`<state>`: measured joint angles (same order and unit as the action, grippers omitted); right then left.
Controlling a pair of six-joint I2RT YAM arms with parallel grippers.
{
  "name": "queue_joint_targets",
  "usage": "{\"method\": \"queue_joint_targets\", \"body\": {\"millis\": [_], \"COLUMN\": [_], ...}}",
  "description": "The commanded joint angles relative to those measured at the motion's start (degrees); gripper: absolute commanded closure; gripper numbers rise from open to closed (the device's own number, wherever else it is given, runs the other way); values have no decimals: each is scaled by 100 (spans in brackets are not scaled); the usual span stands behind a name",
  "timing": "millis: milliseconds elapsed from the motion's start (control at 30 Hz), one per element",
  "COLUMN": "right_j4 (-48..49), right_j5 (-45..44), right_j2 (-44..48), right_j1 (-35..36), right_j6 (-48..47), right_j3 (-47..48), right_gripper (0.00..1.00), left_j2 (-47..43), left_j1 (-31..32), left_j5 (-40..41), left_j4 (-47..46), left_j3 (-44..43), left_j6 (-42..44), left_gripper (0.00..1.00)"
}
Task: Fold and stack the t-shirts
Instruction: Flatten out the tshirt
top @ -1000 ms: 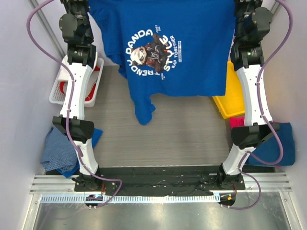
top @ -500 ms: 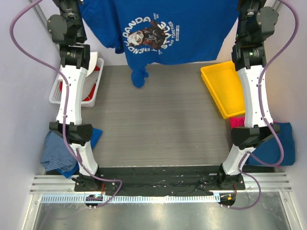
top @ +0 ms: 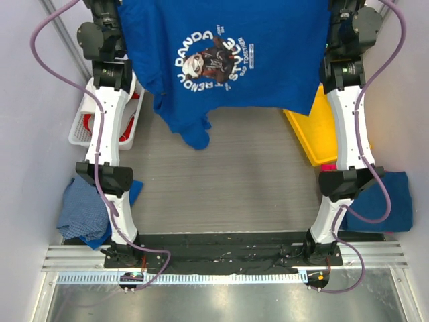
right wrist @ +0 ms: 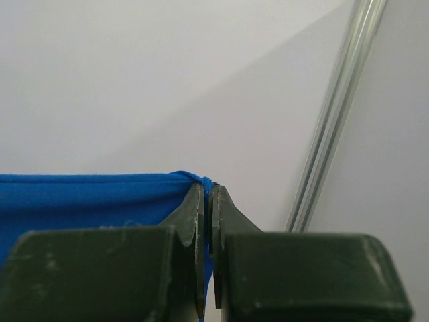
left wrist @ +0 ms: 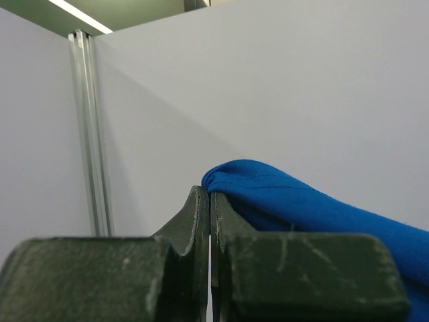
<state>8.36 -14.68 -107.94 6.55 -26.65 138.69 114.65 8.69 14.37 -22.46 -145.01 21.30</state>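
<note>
A royal blue t-shirt (top: 268, 67) with a round white-and-brown chest print hangs spread between my two raised arms at the top of the top view, one sleeve dangling low at the left. In the left wrist view my left gripper (left wrist: 210, 196) is shut on a folded edge of the shirt (left wrist: 301, 208). My right gripper (right wrist: 208, 191) is shut on another edge of the same cloth (right wrist: 87, 198). A crumpled checked blue cloth lies by the left arm's base. Another blue one (top: 392, 201) lies at the right, with a bit of magenta pink cloth (top: 328, 168) beside it.
A yellow bin (top: 318, 137) sits on the grey mat at the right, partly under the hanging shirt. A white basket (top: 80, 131) with something red inside stands at the left behind my left arm. White walls close in both sides.
The held shirt swung up and away half a second ago, and has now come back down and nearer, covering part of the yellow bin again. Both grips stayed shut.
</note>
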Motion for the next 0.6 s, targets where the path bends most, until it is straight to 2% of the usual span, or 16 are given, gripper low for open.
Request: {"method": "queue_joint_targets", "body": {"millis": [0,333,567], "right_j4": [429,675,1053], "right_j5": [-193,-185,-27], "right_j2": [-200,-596,-746], "right_j1": [-39,-39,-4], "right_j6": [-191,-305,-226], "right_j3": [211,439,483], "right_gripper": [99,99,99], "left_j2": [241,541,637], "left_j1": [-148,-271,-289], "left_j5": [206,382,207], "left_j4": [-602,-918,-1349], "left_j3": [-273,-475,-519], "left_j6": [164,129,102], "left_gripper": [100,100,100]}}
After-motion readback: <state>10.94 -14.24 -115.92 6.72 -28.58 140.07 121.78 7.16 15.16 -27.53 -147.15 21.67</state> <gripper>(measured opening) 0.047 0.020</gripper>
